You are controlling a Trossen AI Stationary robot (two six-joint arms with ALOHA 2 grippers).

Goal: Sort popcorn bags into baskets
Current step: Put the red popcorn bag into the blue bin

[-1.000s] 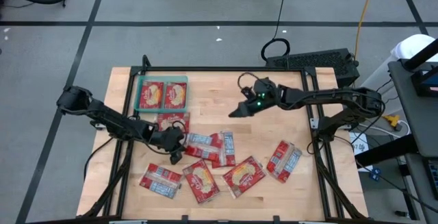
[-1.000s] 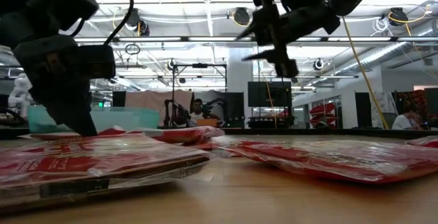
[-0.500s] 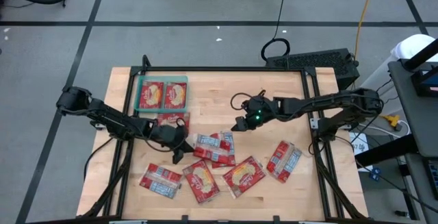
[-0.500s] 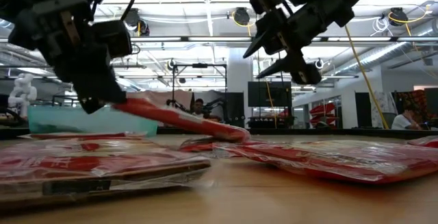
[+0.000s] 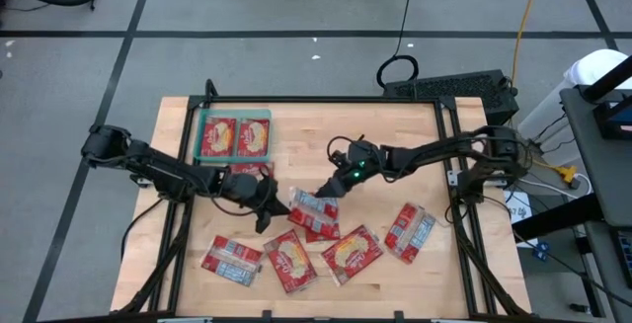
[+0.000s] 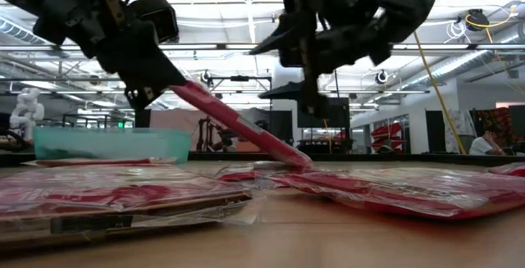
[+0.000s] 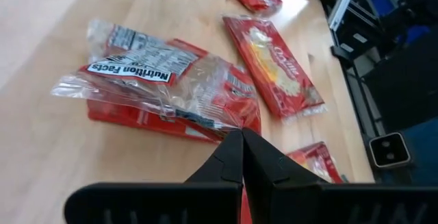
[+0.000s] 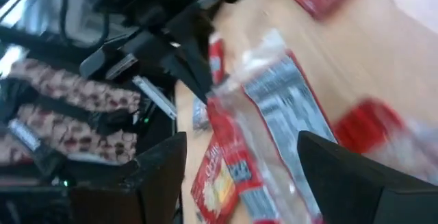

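- Since a second ago, the right gripper (image 5: 329, 189) has come down from the table's middle toward 6 o'clock, over the popcorn bags (image 5: 318, 213), its fingers spread wide and empty.
- Left gripper (image 5: 269, 201) pinches one bag (image 6: 238, 129) shut and has tipped it up.
- Teal basket (image 5: 235, 115) sits at 10 o'clock.

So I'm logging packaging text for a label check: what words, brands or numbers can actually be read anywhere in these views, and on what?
"Nutrition Facts": on the pale label panel of the popcorn bag in front of the left end effector, left wrist view.
Cursive brand name on the neighbouring red popcorn bag: too blurred to read.
Print on the bags in the high, low and right wrist views: too small or blurred to read.
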